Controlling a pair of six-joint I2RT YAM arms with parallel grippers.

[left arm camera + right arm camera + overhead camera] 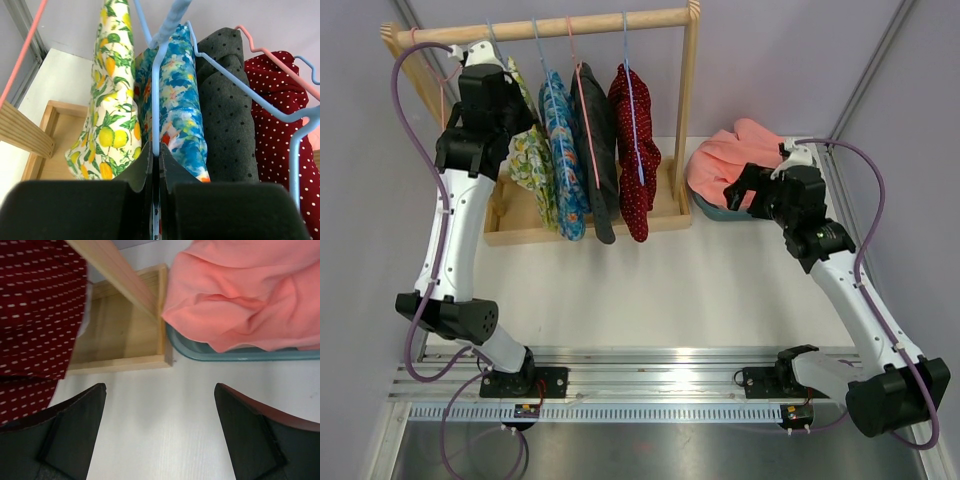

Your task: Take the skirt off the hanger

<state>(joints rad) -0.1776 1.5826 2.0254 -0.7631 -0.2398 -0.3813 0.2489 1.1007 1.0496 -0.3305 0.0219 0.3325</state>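
While your left claw point(156, 152) pinches shut on the light-blue hanger point(155, 100), the lemon-print skirt hangs draped on it; a blue floral garment and a grey garment point(225, 115) hang beside it. Your right claw point(160, 390) gapes wide and empty above the tabletop point(160, 440), near the pink cloth point(240, 295).

Reaches up high with the left arm point(455, 220), bent sharp at the elbow. Pinches the blue hanger point(155, 100) tight between the fingers point(139, 167) of the left gripper point(156, 150). Stretches the right arm point(850, 290) forward and low on the other side. Tips the right gripper point(160, 387) down and holds it wide open, gripping nothing.
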